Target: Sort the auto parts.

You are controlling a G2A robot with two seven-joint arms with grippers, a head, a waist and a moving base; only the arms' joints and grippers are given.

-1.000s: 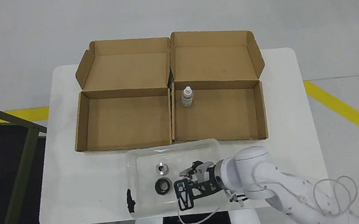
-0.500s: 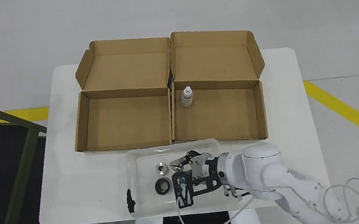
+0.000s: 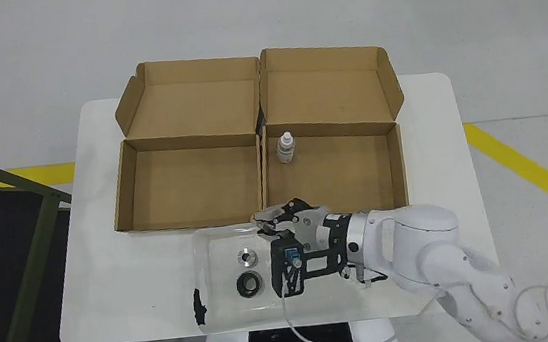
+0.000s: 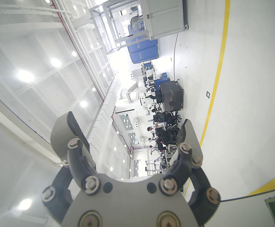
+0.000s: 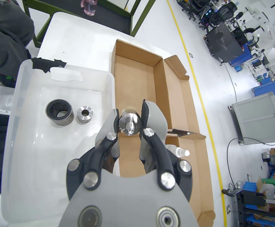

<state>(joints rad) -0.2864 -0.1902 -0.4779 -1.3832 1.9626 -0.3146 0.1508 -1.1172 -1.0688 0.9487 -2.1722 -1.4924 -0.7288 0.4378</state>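
Observation:
My right gripper (image 5: 130,120) is shut on a silver cylindrical part with a small stud (image 5: 128,125). It hangs over the far rim of the clear plastic bin (image 5: 64,71), at the near edge of the cardboard boxes. From above, this right gripper (image 3: 277,214) sits between the bin (image 3: 211,243) and the boxes. In the bin lie a black-and-metal bearing (image 5: 59,111) and a small silver bushing (image 5: 85,114); the top view shows the same bearing (image 3: 249,285) and bushing (image 3: 248,255). My left gripper (image 4: 129,126) is open, held up toward the room with nothing in it.
Two open cardboard boxes stand side by side behind the bin, the left box (image 3: 190,185) and the right box (image 3: 340,179). A small white spray bottle (image 3: 286,148) stands in the right box. Black tape (image 3: 199,308) sticks to the bin's rim.
My right gripper has risen out of the bin with the silver part and moved toward the boxes. The bearing and bushing stayed put.

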